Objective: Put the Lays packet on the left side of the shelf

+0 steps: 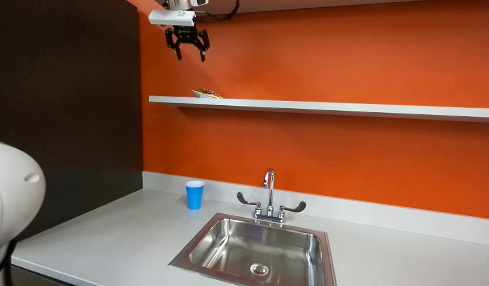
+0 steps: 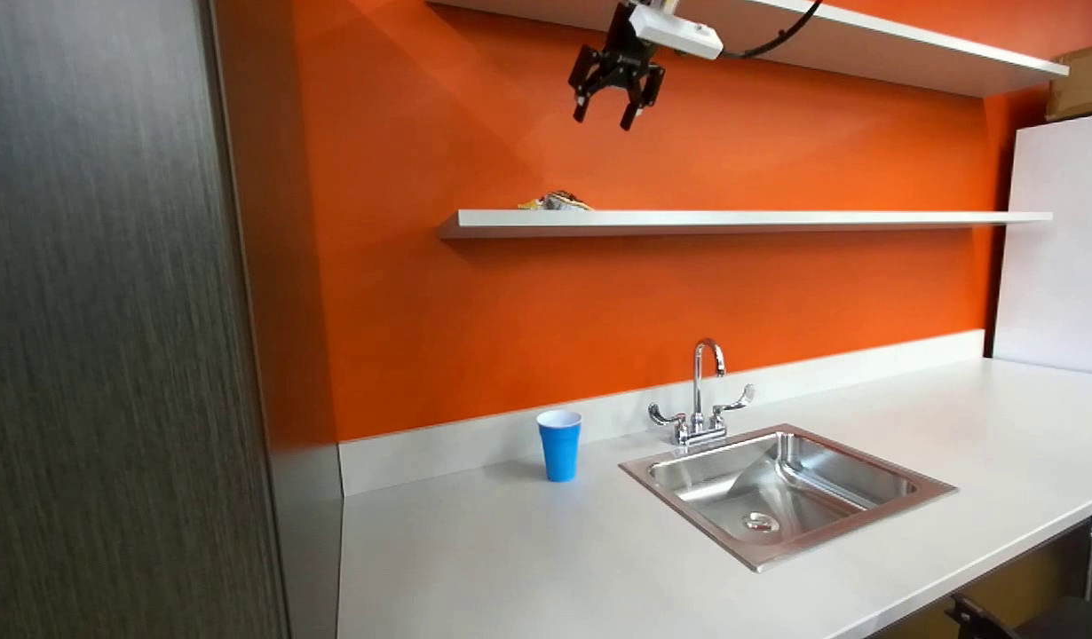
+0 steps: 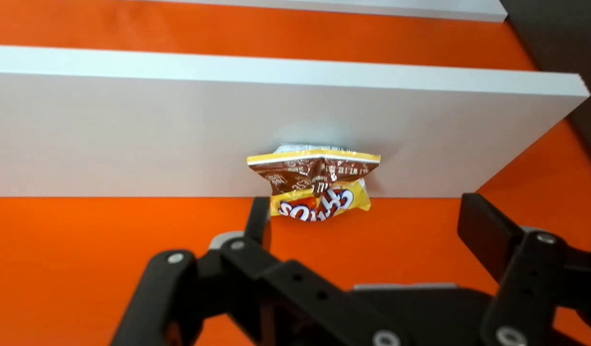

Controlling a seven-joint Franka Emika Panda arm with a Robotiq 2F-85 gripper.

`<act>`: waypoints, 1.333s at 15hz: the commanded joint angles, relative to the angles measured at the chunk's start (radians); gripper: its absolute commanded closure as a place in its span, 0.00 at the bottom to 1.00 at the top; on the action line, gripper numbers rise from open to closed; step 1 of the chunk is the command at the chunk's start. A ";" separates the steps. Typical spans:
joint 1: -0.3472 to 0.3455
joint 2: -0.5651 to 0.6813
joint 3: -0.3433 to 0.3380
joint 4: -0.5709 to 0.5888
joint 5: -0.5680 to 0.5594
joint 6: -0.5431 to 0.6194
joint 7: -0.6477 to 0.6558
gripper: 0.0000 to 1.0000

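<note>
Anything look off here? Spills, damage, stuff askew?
One oddity: the packet on the shelf is creased and, upside down in the wrist view, seems to read Fritos; the task says Lays. No spill visible.

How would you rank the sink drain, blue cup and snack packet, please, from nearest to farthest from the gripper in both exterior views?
1. Snack packet: on the shelf, below the gripper.
2. Blue cup: on the countertop, left of the faucet in both views.
3. Sink drain: down in the sink.
</note>
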 commanded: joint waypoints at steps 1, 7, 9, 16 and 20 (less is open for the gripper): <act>-0.021 -0.133 0.010 -0.094 -0.032 -0.167 0.002 0.00; -0.051 -0.282 -0.037 -0.278 -0.024 -0.396 -0.034 0.00; -0.060 -0.326 -0.063 -0.354 -0.016 -0.439 -0.062 0.00; -0.081 -0.442 -0.128 -0.634 -0.029 -0.477 -0.175 0.00; -0.090 -0.518 -0.146 -0.764 -0.036 -0.449 -0.212 0.00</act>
